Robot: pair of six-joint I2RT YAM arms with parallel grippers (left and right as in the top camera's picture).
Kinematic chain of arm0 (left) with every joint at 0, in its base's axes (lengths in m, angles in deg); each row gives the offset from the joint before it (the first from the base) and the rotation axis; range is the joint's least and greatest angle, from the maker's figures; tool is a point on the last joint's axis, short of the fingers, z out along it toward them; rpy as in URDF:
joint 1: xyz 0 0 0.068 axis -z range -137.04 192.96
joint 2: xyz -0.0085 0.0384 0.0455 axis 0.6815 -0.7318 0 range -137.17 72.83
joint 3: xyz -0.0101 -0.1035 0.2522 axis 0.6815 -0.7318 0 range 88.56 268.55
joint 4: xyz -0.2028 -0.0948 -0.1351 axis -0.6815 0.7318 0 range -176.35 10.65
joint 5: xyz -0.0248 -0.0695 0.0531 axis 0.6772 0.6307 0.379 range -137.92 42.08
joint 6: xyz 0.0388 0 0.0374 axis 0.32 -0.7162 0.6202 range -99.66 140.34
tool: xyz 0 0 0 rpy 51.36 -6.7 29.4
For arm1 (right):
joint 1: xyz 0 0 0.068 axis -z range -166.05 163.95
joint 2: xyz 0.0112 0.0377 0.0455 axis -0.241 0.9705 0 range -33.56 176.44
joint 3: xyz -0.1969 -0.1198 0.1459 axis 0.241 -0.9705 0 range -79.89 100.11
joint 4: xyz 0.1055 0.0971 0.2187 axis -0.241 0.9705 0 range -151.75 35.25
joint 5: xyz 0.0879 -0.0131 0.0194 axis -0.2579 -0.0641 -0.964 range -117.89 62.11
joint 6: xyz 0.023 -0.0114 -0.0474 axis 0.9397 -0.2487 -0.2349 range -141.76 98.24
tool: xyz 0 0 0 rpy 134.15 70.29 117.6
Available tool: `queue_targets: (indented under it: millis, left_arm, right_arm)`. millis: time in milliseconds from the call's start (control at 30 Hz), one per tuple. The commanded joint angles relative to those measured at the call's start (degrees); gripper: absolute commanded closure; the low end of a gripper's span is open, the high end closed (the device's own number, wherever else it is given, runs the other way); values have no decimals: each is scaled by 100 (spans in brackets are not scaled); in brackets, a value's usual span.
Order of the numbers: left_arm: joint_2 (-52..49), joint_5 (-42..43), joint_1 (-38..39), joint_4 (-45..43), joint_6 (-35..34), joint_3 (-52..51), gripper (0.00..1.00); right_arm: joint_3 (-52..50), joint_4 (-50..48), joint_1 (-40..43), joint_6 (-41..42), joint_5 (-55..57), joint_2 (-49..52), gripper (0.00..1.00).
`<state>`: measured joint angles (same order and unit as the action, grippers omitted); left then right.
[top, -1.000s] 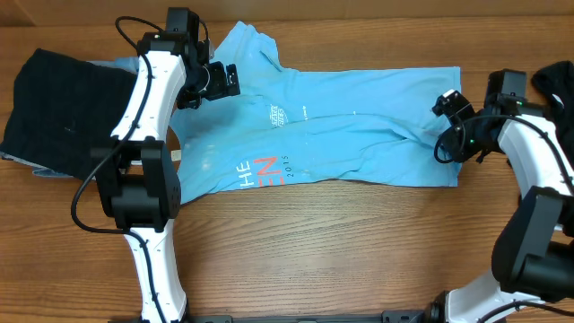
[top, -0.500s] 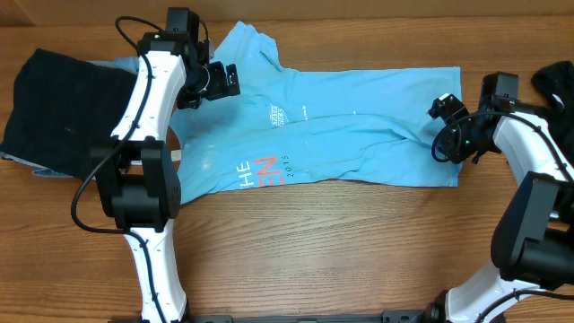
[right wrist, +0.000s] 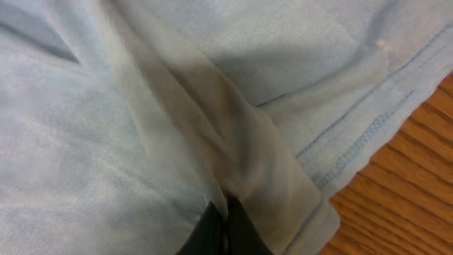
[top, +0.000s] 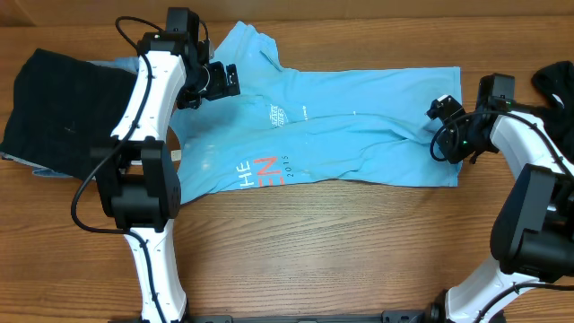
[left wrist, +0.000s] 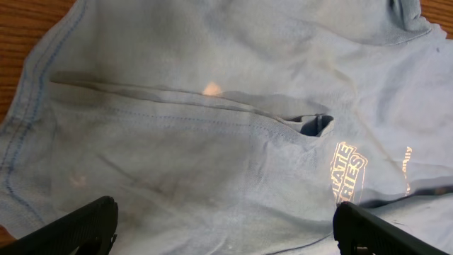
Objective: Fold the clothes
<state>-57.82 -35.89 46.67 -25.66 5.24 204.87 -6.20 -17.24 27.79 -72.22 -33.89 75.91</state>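
The clothes here are chiefly a light blue T-shirt spread across the table's middle, with red-and-white lettering near its front edge. My left gripper hovers open over its upper left part; in the left wrist view the two black fingers stand wide apart above the shirt, with nothing between them. My right gripper is at the shirt's right end. In the right wrist view it is shut on a raised ridge of the blue fabric, close to the stitched hem.
A black garment lies at the far left, over a pale blue-grey one. Another dark garment sits at the right edge. The wooden table shows in front of the shirt.
The right gripper has shifted slightly down and closed onto a pinch of the T-shirt's fabric. The left arm has not moved.
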Motion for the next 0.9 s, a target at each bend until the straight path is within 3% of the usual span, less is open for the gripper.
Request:
queue_targets:
  millis: [0,433,467,500,567,633,700,867]
  left_arm:
    - [90,90,7,15,-57,70,0]
    - [90,90,7,15,-57,70,0]
    - [90,90,7,13,-57,70,0]
    - [90,90,7,15,-57,70,0]
    - [90,90,7,15,-57,70,0]
    - [90,90,7,15,-57,70,0]
    - [90,90,7,15,-57,70,0]
    - [90,90,7,15,-55,70,0]
  right_arm:
    - [323,-66,-42,114,173,-17,96]
    - [328,-1198,-164,-101,293,348,96]
    - [328,-1261,-168,-96,291,409,93]
    - [328,-1360,-173,-61,295,494,83]
    - [328,-1596,-175,243,380,614,51]
    - [328,-2041,-175,1036,761,671,33]
    - [328,-2426,-179,1707,1187,651,25]
    - [332,-2638,-256,2820,1650,160,20]
